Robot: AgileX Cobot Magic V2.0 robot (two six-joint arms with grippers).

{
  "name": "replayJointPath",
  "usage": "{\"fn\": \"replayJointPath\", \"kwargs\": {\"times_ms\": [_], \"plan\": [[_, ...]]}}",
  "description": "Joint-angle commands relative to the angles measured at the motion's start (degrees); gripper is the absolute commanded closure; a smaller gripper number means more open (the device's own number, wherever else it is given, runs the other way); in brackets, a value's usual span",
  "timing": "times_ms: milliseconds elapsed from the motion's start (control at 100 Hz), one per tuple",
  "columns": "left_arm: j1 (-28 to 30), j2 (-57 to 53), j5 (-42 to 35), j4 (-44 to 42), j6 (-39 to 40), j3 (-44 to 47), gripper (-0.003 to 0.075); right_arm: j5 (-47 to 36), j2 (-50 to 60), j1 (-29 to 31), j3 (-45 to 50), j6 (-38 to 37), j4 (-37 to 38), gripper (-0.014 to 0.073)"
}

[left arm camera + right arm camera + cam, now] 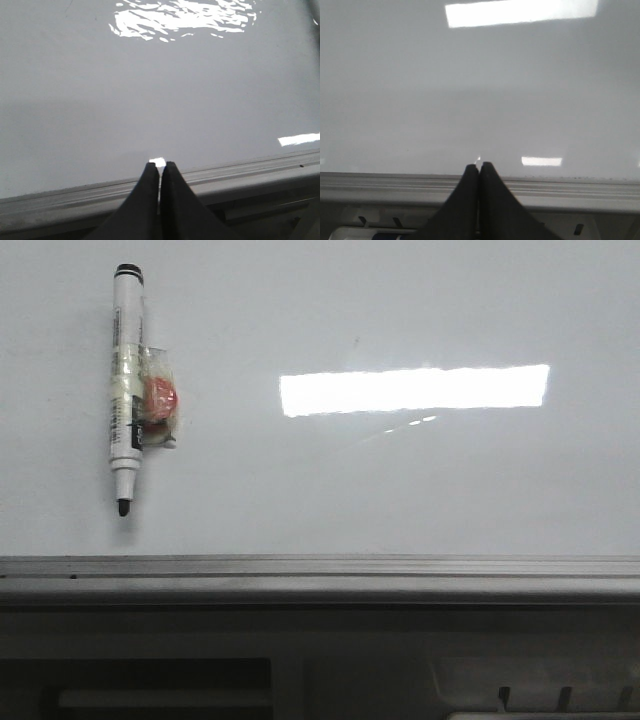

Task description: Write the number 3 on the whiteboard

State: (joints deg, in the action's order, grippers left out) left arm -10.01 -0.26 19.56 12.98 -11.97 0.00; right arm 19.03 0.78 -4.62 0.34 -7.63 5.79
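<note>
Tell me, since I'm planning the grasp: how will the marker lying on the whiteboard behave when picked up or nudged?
The marker is probably stiff and light, being a slim pen. Its round barrel could roll on the glossy whiteboard, though the small orange packet taped against its side likely checks that. The uncapped tip may smear if dragged.

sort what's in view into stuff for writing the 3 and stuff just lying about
For the job: whiteboard, no 3 on it yet; marker pen, uncapped, lying on the board; left hand and right hand, both shut.

Lying about: small orange wrapped piece taped to the pen.
</note>
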Motion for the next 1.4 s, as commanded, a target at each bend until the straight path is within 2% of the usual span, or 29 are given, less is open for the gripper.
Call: {"fn": "replayJointPath", "kwargs": {"times_ms": [0,820,970,1010,1050,1060,1080,1130,1160,1220,1390], "plan": [[0.1,-1.3,-2.8,0.4,0.7,0.7,0.0741,-0.7,0.7,0.3,1.8,0.0,0.2,0.0636],[0.1,-1.3,-2.8,0.4,0.7,0.7,0.0741,-0.7,0.7,0.3,1.8,0.0,1.8,0.0636],[0.1,-1.3,-3.0,0.6,0.7,0.7,0.0741,-5.4,0.7,0.3,1.8,0.0,2.5,0.0636],[0.1,-1.3,-4.3,5.2,0.7,0.7,0.0741,-7.4,0.7,0.3,1.8,0.0,2.5,0.0636],[0.0,-1.3,-6.6,18.5,1.7,0.6,0.0741,-11.1,0.7,0.3,1.8,0.0,2.1,0.0636],[0.0,-1.3,-6.6,18.5,1.8,0.6,0.0741,-11.8,0.7,0.3,1.8,0.0,2.0,0.0636],[0.0,-1.3,-7.5,25.1,1.8,0.6,0.0741,-13.2,0.7,0.3,1.8,-0.1,1.4,0.0636],[0.0,-1.3,-9.3,39.3,1.8,0.6,0.0741,-19.0,0.7,0.3,1.8,-1.7,-4.2,0.0636],[0.0,-1.3,-9.9,44.5,1.8,0.6,0.0741,-22.1,0.7,0.3,1.8,-2.1,-7.9,0.0636],[0.0,-1.3,-12.7,51.6,1.8,0.6,0.0741,-27.3,0.7,0.3,1.8,-3.0,-15.9,0.0636],[0.0,-1.3,-17.3,62.0,1.8,0.4,0.0741,-31.1,0.7,0.3,1.5,-3.0,-28.5,0.0636]]}}
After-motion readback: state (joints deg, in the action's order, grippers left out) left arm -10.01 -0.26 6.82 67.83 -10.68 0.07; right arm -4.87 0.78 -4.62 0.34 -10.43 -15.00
